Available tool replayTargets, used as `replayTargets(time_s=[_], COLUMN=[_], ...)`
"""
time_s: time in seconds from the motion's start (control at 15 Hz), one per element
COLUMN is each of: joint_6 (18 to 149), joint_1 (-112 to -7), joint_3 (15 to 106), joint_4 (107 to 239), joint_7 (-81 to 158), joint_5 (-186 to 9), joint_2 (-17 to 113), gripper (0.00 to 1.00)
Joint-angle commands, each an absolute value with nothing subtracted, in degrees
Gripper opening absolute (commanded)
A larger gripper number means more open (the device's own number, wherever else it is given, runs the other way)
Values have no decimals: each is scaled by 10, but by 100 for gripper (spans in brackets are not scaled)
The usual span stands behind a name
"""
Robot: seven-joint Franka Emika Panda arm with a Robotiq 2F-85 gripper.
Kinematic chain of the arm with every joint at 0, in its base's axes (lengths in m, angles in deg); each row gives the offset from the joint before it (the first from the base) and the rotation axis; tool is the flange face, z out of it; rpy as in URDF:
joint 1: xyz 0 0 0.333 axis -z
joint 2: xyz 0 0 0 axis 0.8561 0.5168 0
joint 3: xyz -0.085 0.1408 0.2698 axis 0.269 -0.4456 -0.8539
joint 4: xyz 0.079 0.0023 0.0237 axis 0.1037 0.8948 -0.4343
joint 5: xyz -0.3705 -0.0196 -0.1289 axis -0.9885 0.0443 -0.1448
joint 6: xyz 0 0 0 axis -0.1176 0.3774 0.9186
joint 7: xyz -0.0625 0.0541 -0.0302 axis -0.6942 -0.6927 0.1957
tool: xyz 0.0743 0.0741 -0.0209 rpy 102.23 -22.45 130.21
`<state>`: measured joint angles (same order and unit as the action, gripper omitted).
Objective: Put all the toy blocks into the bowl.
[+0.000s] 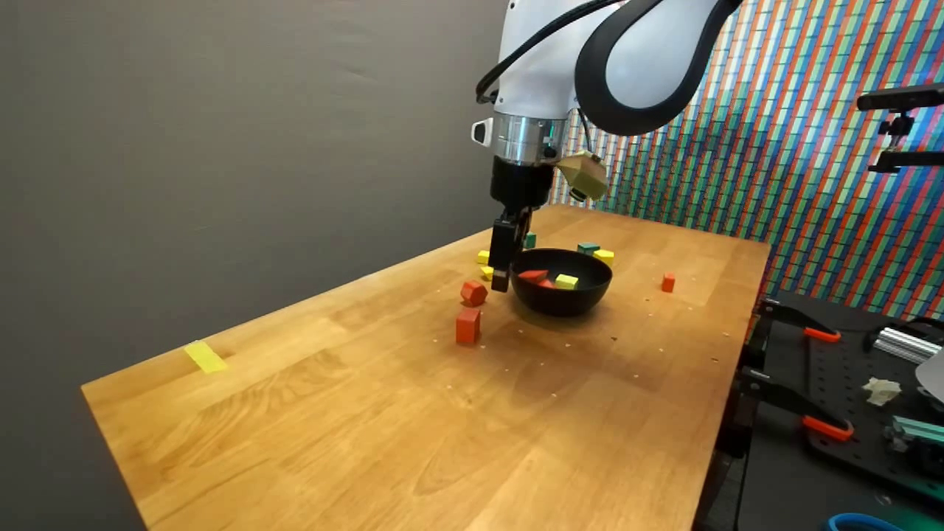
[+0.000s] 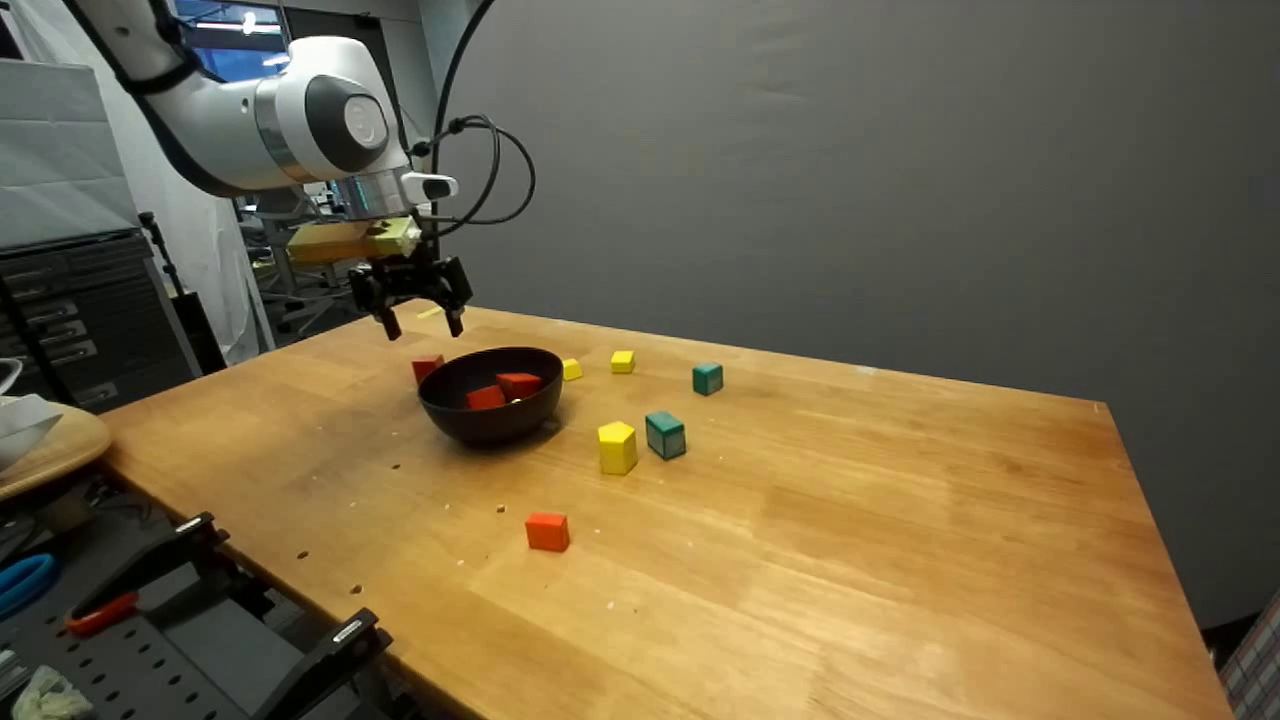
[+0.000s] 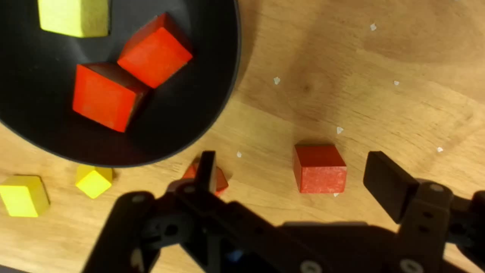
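Observation:
The black bowl holds two red blocks and a yellow block. My gripper is open and empty above the table beside the bowl. In the wrist view, a red block lies on the table between the open fingers, below them. A faceted red block is partly hidden behind the left finger. Two yellow blocks lie near the bowl. An orange-red block lies apart.
A yellow block and two green blocks stand on the wooden table past the bowl. A flat yellow strip lies near the table edge. Black clamps grip the table's side. A grey wall runs along one edge.

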<state>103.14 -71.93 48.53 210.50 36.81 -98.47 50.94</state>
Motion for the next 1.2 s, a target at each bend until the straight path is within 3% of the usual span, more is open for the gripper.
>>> replayTargets(time_s=[0.0, 0.53, 0.6, 0.67, 1.0, 1.13], joint_6=[1037, 1013, 1010, 1007, 965, 947], joint_1=[-742, -744, -743, -741, -741, -737], joint_3=[497, 494, 494, 493, 491, 486], joint_4=[2033, 1915, 1907, 1903, 1928, 1939], joint_7=[368, 377, 377, 378, 394, 401], joint_5=[-992, -946, -944, -940, -948, -944], joint_2=[573, 684, 692, 696, 662, 644], gripper=[100, 100, 90, 73, 33, 30])
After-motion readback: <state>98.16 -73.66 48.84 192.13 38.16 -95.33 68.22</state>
